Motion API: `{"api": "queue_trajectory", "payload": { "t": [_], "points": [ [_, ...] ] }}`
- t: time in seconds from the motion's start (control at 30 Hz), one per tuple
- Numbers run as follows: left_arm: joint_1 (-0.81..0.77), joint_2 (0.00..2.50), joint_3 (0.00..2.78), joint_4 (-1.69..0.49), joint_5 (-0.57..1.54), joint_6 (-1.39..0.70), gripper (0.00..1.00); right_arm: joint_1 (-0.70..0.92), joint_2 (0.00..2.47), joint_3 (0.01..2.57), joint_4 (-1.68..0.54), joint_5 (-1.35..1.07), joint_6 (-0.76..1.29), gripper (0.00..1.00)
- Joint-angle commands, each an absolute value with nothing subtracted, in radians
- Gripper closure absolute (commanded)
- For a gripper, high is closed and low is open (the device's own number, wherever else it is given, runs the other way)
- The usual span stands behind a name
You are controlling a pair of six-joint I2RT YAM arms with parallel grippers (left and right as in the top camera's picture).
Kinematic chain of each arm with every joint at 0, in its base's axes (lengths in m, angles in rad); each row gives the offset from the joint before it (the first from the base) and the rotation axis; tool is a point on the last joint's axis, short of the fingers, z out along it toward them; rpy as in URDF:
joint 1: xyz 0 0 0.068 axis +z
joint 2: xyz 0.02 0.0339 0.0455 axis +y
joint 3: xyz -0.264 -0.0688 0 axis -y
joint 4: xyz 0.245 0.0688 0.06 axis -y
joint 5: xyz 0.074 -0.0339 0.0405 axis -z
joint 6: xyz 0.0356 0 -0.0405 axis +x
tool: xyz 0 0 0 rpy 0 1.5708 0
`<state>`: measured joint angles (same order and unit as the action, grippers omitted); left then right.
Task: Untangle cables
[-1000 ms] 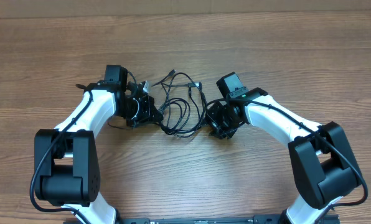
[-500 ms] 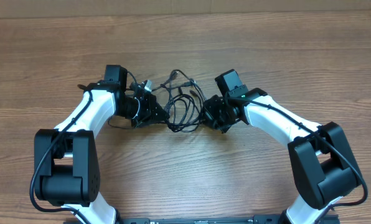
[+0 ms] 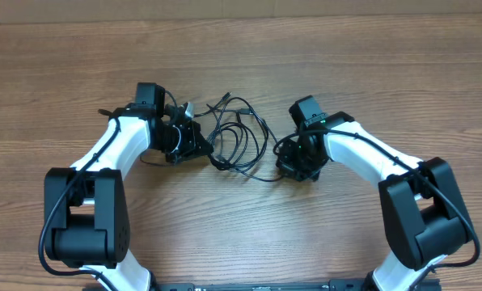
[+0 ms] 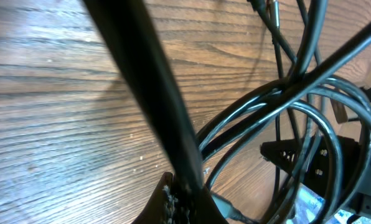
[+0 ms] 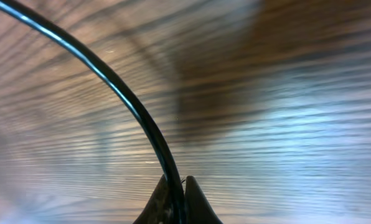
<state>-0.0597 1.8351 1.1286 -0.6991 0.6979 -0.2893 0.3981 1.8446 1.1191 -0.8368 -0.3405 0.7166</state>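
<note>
the cables (image 3: 239, 139) lie tangled on the table (image 3: 241, 48) between the arms, spread along 9 to 3; from the left gripper (image 3: 200, 145) they sit at 3 o'clock, just beside, the nearer one; from the right gripper (image 3: 292, 166) at 10 o'clock; each gripper is pinched tight on one strand of the cables; drawing apart toward 9 and 3 seems apt.
</note>
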Motion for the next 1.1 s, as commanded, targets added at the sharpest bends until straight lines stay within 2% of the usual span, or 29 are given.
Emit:
{"api": "queue_trajectory", "payload": {
  "t": [0.0,0.1,0.2,0.37,0.5,0.67,0.7,0.73,0.77,0.8,0.87,0.9,0.93,1.07],
  "points": [
    [-0.033,1.818,1.145,-0.695,0.69,-0.292,0.96,0.355,1.825,1.118,-0.878,-0.262,0.61,0.96],
    [-0.031,1.818,1.145,-0.701,0.645,-0.292,0.96,0.317,1.825,1.118,-0.892,-0.253,0.57,0.96],
    [-0.031,1.818,1.144,-0.709,0.641,-0.224,0.96,0.312,1.825,1.118,-0.889,-0.138,0.567,0.96],
    [-0.063,1.818,1.14,-0.801,0.348,-0.202,0.96,0.312,1.825,1.118,-0.784,0.058,0.567,0.96],
    [-0.128,1.818,1.139,-0.815,0.286,-0.125,0.96,0.312,1.825,1.118,-0.577,0.086,0.571,0.96],
    [-0.191,1.818,1.136,-0.818,0.092,-0.127,0.96,0.312,1.825,1.118,-0.357,0.143,0.567,0.96],
    [-0.192,1.818,1.133,-0.815,0.094,-0.128,0.96,0.312,1.825,1.118,-0.324,0.161,0.566,0.88],
    [-0.191,1.818,1.131,-0.815,0.093,-0.127,0.96,0.312,1.825,1.118,-0.293,0.175,0.565,0.75],
    [-0.191,1.818,1.128,-0.814,0.093,-0.127,0.96,0.312,1.825,1.118,-0.262,0.179,0.538,0.49],
    [-0.191,1.818,1.128,-0.814,0.093,-0.128,0.96,0.312,1.825,1.118,-0.249,0.179,0.522,0.17],
    [-0.191,1.818,1.125,-0.814,0.094,-0.138,0.92,0.312,1.825,1.118,-0.259,0.179,0.522,0.05],
    [-0.191,1.818,1.122,-0.811,0.094,-0.139,0.8,0.312,1.825,1.118,-0.274,0.179,0.522,0.03],
    [-0.191,1.818,1.121,-0.81,0.094,-0.139,0.52,0.312,1.825,1.118,-0.31,0.175,0.522,0.01],
    [-0.183,1.817,1.143,-0.826,0.105,-0.166,0.48,0.312,1.825,1.118,-0.471,0.057,0.522,0.0]
  ]
}}
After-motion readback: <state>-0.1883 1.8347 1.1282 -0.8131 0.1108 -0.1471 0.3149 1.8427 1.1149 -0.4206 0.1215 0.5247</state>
